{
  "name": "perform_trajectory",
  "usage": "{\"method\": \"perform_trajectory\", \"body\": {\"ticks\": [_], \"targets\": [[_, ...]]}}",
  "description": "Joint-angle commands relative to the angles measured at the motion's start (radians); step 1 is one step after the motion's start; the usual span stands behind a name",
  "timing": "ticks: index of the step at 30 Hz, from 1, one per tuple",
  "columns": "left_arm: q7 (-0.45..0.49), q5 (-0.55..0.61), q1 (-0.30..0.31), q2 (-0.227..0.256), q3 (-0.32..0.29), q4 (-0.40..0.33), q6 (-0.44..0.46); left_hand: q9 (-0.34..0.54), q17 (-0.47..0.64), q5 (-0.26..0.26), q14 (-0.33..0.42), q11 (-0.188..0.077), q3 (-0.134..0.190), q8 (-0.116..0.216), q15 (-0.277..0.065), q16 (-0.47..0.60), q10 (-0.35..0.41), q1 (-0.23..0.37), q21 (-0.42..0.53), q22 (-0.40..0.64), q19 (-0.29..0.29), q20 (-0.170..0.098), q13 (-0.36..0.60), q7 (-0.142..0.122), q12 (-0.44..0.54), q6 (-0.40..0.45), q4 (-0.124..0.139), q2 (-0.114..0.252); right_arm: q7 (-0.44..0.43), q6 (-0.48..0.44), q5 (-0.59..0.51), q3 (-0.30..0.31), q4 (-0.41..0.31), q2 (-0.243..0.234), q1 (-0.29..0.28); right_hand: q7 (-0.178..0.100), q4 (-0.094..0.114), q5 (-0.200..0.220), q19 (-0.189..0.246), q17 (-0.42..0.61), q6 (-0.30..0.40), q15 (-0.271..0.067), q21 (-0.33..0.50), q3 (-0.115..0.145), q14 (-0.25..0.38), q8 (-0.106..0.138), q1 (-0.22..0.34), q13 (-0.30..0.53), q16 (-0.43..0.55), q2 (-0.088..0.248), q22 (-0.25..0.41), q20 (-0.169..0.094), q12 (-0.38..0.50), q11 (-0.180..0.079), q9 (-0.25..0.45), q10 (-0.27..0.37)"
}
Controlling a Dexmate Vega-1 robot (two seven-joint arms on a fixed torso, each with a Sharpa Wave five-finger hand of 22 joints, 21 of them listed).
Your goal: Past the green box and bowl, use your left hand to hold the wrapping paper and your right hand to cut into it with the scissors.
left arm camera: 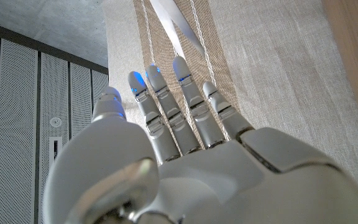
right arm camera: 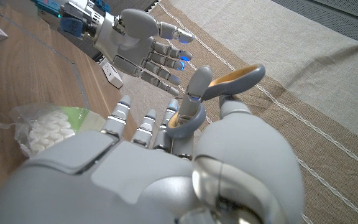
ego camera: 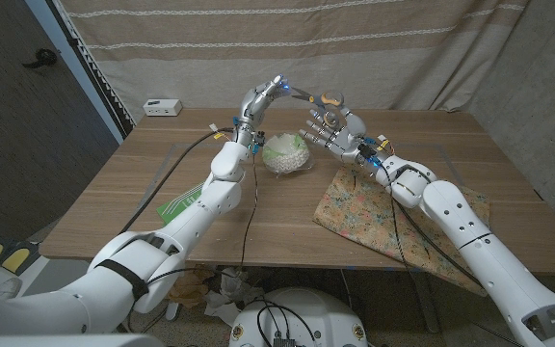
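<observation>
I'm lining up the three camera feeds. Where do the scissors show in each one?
Head view: the scissors are above the table's far middle, handles in the right hand.
Left wrist view: only the two grey blades show, beyond the left hand fingertips.
Right wrist view: the tan-lined handle sticks up from the right hand.
Shared landmark: the striped curtain behind.

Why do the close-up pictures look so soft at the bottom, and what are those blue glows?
Both wrist views blur the near left hand and right hand; farther fingertips stay sharper. Blue lights glow on the left hand's fingertips. The head view is evenly lit, without harsh glare.
</observation>
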Motion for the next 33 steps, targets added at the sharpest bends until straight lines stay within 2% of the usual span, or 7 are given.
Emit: {"method": "perform_trajectory", "body": {"ticks": [1,6,8,13,18,23,33], "targets": [[0.010,0.001,0.018,0.013,-0.002,-0.033,0.023,0.002,0.002,-0.002,0.006,0.002,0.003,0.006,-0.089,-0.006,0.001,0.001,0.005,0.001,0.007,-0.005,0.003,-0.003,0.006,0.010,0.001,-0.003,-0.009,0.006,0.041,-0.001,0.027,0.045,-0.001,-0.150,-0.003,0.014,-0.009,0.003,-0.126,-0.009,0.003,-0.011,-0.001,0.008,-0.006,0.003,0.003,-0.011,0.003,0.000,0.003,-0.009,-0.011,0.004],[0.006,-0.003,0.027,0.019,-0.001,-0.049,0.032,0.001,0.003,-0.004,0.009,0.003,0.002,0.010,-0.089,-0.009,0.005,-0.002,0.005,0.002,0.007,-0.006,0.007,0.003,0.009,0.030,0.004,-0.001,0.002,0.020,0.041,-0.002,0.034,0.063,-0.004,-0.156,-0.004,0.027,-0.014,0.004,-0.122,-0.021,0.003,-0.016,-0.002,0.008,-0.008,0.002,0.004,-0.012,0.003,0.000,0.005,-0.019,-0.020,0.005],[-0.002,-0.006,0.030,0.025,0.001,-0.059,0.042,0.000,0.010,-0.009,0.048,0.004,0.004,0.007,-0.090,0.000,0.041,-0.005,0.006,0.003,0.005,-0.005,0.017,0.008,0.032,0.045,0.008,0.009,0.017,0.030,0.031,-0.002,0.035,0.066,-0.004,-0.156,-0.004,0.032,-0.020,0.004,-0.123,-0.025,0.002,-0.018,-0.005,0.011,-0.009,0.002,0.004,-0.012,0.003,-0.001,0.004,-0.024,-0.019,0.002],[-0.023,-0.012,0.022,0.028,0.004,-0.051,0.046,-0.001,0.020,-0.014,0.091,0.004,0.005,-0.001,-0.090,0.011,0.087,-0.003,0.007,0.005,0.006,-0.006,0.032,0.008,0.061,0.051,0.007,0.011,0.051,0.051,0.008,0.002,0.030,0.070,-0.003,-0.170,-0.004,0.044,-0.027,0.004,-0.125,-0.026,0.002,-0.024,-0.014,0.011,-0.012,0.002,0.002,-0.011,0.003,-0.001,0.003,-0.028,-0.026,-0.003],[-0.037,-0.011,0.010,0.026,0.003,-0.039,0.029,-0.001,0.025,-0.017,0.107,0.003,0.005,-0.003,-0.090,0.015,0.102,-0.003,0.009,0.005,0.009,-0.006,0.038,0.012,0.072,0.058,0.006,0.011,0.049,0.054,-0.001,0.001,0.022,0.067,0.001,-0.171,-0.003,0.053,-0.031,0.004,-0.126,-0.026,0.002,-0.029,-0.019,0.016,-0.017,0.002,0.002,-0.010,0.003,-0.001,0.003,-0.029,-0.025,-0.006],[-0.036,-0.005,0.004,0.025,0.001,-0.035,0.013,-0.001,0.023,-0.023,0.092,0.005,0.001,-0.010,-0.091,0.003,0.104,-0.005,0.007,0.005,0.004,-0.009,0.023,0.015,0.059,0.047,0.005,0.003,0.048,0.057,-0.013,0.002,0.007,0.060,0.002,-0.174,-0.002,0.059,-0.033,0.004,-0.128,-0.025,0.003,-0.033,-0.020,0.017,-0.020,0.002,0.003,-0.009,0.003,-0.001,0.003,-0.028,-0.026,-0.006],[-0.009,-0.012,0.018,0.034,-0.009,-0.064,0.046,0.001,0.020,-0.030,0.052,0.004,-0.002,-0.023,-0.090,-0.021,0.082,-0.010,0.004,0.009,-0.011,-0.003,0.004,0.011,0.028,0.024,0.007,0.001,0.039,0.045,-0.002,-0.002,-0.009,0.057,0.012,-0.173,-0.001,0.070,-0.034,0.004,-0.130,-0.027,0.005,-0.039,-0.022,0.019,-0.024,0.002,0.004,-0.007,0.003,-0.001,0.004,-0.028,-0.031,-0.007]]}}
